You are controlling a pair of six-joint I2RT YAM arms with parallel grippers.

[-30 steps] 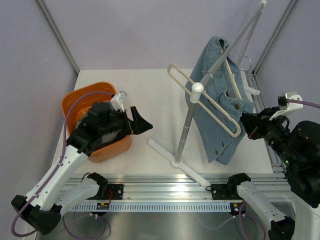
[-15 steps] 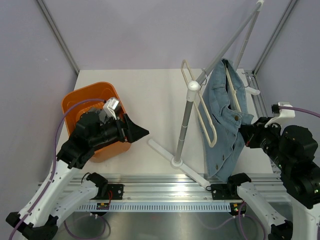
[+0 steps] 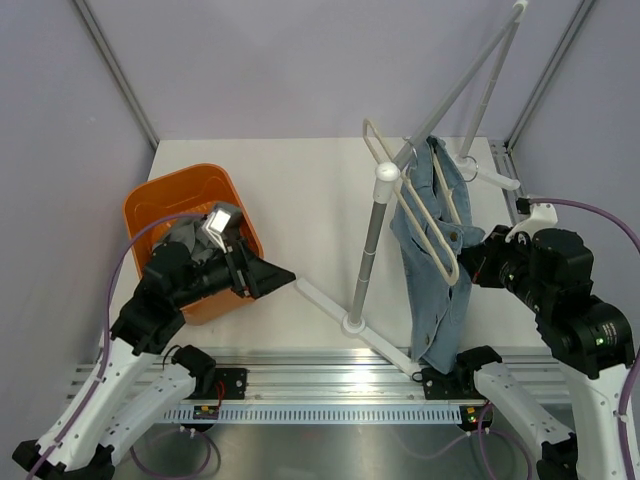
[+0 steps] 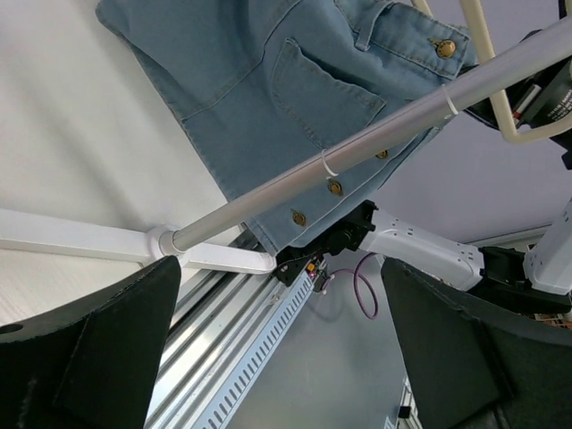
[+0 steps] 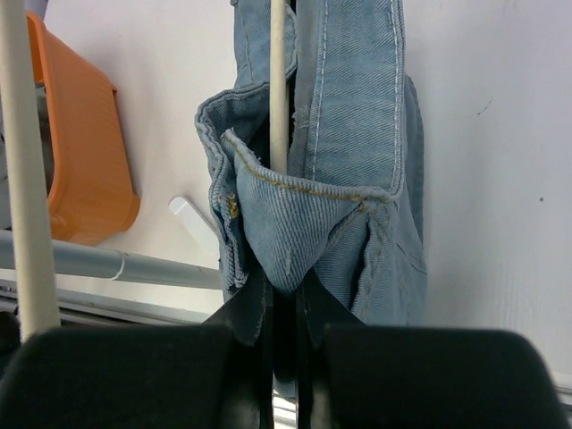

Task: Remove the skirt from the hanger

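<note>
A blue denim skirt (image 3: 437,275) hangs on a cream hanger (image 3: 425,215) from a white rack (image 3: 372,240). My right gripper (image 3: 479,268) is shut on a fold of the skirt's waistband, pinched between the jaws. In the right wrist view the fold (image 5: 290,241) sits at the gripper (image 5: 284,299), with a hanger bar (image 5: 278,80) running up in front of the cloth. My left gripper (image 3: 275,272) is open and empty, left of the rack. In the left wrist view it (image 4: 281,357) faces the skirt's buttoned front (image 4: 295,89) and the rack pole (image 4: 357,152).
An orange bin (image 3: 175,215) sits at the left under my left arm. The rack's white foot (image 3: 352,322) lies across the table middle. A metal rail (image 3: 320,385) runs along the near edge. Slanted frame posts (image 3: 115,70) stand at the back corners.
The skirt and hanger have turned edge-on as my right gripper drew the waistband down. My left arm has shifted nearer, staying open.
</note>
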